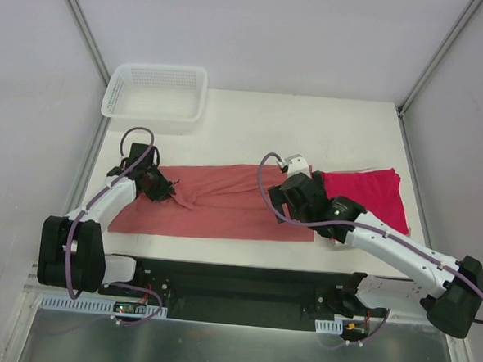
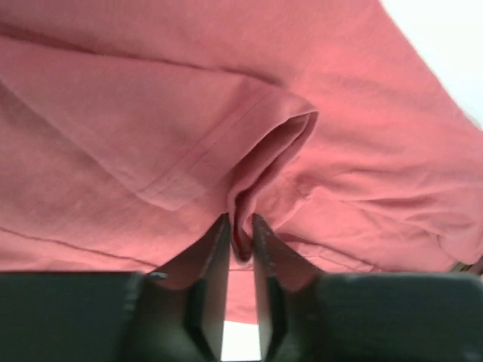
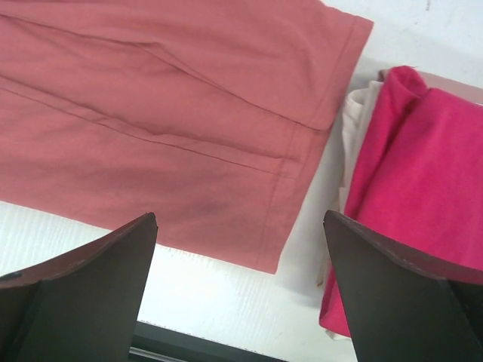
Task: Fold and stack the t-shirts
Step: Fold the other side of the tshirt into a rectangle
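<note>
Salmon-pink t-shirt (image 1: pixel 224 203) lay across the middle of the counter (image 1: pixel 311 124) as a long band running left to right. Its surface was mostly flat. A raised pucker of cloth stood near its left end.

Left arm (image 1: pixel 114 191) reached over that left end. In the left wrist view its jaws were nearly closed, with only a narrow slit between them. A pinched ridge of the salmon-pink cloth was caught in that slit. A stitched hem ran diagonally across the fabric just above the pinch, and the fold opened out into a loose loop beyond the jaw tips.

Right arm (image 1: pixel 385 239) extended over the shirt's right end. Its jaws stood wide apart and gripped nothing. They hung above the cloth without touching it. Between them the right wrist view showed the hemmed right edge of the salmon-pink shirt, with one layer lying over another.

Crimson t-shirt (image 1: pixel 370 193) lay on the right side of the counter, just beside the salmon-pink one. A narrow strip of bare counter separated the two. It lay folded into a flat rectangle. A pale strip showed along its near edge; what it was could not be told.

White mesh basket (image 1: pixel 157 90) stood at the far left corner, well apart from both shirts.
</note>
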Controlling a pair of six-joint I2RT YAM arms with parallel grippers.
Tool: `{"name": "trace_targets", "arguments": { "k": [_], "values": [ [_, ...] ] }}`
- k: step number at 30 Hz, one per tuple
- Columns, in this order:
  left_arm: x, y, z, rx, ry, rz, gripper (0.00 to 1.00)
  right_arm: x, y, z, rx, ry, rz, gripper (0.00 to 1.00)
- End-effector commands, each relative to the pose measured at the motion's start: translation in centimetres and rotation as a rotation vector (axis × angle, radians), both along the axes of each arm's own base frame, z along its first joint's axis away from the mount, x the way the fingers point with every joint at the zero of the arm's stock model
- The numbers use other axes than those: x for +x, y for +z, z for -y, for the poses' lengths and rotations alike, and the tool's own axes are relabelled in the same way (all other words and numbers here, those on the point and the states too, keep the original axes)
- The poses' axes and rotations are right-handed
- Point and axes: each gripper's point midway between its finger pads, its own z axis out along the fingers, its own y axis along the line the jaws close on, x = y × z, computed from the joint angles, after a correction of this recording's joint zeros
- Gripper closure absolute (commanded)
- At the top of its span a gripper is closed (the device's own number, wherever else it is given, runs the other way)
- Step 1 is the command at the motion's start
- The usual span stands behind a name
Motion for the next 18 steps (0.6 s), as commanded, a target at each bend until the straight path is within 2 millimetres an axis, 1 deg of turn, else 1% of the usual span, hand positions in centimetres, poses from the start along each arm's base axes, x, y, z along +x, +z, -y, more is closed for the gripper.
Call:
{"name": "trace_targets", "arguments": {
  "k": [1, 2, 3, 4, 5, 6, 7, 8, 9, 10, 11, 12, 13, 14, 15, 17, 18],
  "values": [
    [2.3, 1.4, 0.9, 0.032, -0.037, 0.054, 0.87, -0.2, 0.5, 2.1, -0.017, -0.048, 0.028, 0.03],
    [3.0, 1.9, 1.2, 0.049, -0.051, 0.072, 0.87, -0.2, 0.5, 2.2, -0.015, -0.053, 0.030, 0.03],
    [3.1, 2.2, 2.2, 0.058, -0.086, 0.081, 0.87, -0.2, 0.5, 2.4, -0.020, -0.057, 0.028, 0.03],
    [3.3, 1.8, 2.6, 0.065, -0.101, 0.067, 0.87, -0.2, 0.5, 2.5, -0.021, -0.058, 0.029, 0.03],
    [4.1, 2.3, 2.8, 0.076, -0.107, 0.083, 0.87, -0.2, 0.4, 2.7, -0.028, -0.064, 0.029, 0.03],
    [4.3, 2.2, 3.4, 0.083, -0.124, 0.082, 0.87, -0.3, 0.4, 2.9, -0.037, -0.067, 0.027, 0.03],
    [4.5, 1.5, 3.6, 0.087, -0.133, 0.058, 0.87, -0.3, 0.3, 3.1, -0.046, -0.070, 0.024, 0.03],
    [5.2, 1.9, 4.0, 0.088, -0.143, 0.069, 0.87, -0.3, 0.3, 3.4, -0.058, -0.076, 0.026, 0.03],
    [5.5, 1.8, 4.3, 0.091, -0.153, 0.066, 0.87, -0.3, 0.3, 3.5, -0.064, -0.080, 0.025, 0.03],
    [5.5, 0.9, 4.8, 0.094, -0.170, 0.040, 0.86, -0.3, 0.3, 3.6, -0.066, -0.077, 0.027, 0.03],
    [6.1, 1.2, 5.3, 0.093, -0.191, 0.049, 0.84, -0.3, 0.4, 3.7, -0.070, -0.083, 0.030, 0.03],
    [6.4, 1.2, 5.6, 0.098, -0.205, 0.049, 0.69, -0.3, 0.4, 3.8, -0.070, -0.084, 0.030, 0.03],
    [6.5, 0.6, 6.1, 0.110, -0.233, 0.036, 0.54, -0.4, 0.4, 3.9, -0.069, -0.083, 0.029, 0.03],
    [6.8, 0.8, 6.4, 0.113, -0.242, 0.043, 0.46, -0.4, 0.4, 3.9, -0.072, -0.081, 0.031, 0.03],
    [6.9, 0.7, 6.6, 0.113, -0.250, 0.042, 0.30, -0.4, 0.4, 3.9, -0.072, -0.080, 0.030, 0.03],
    [7.2, 1.1, 6.9, 0.121, -0.270, 0.056, 0.22, -0.4, 0.5, 4.0, -0.070, -0.083, 0.033, 0.03],
    [7.2, 1.3, 7.0, 0.122, -0.275, 0.063, 0.16, -0.4, 0.4, 4.0, -0.073, -0.083, 0.032, 0.03]
  ]
}}
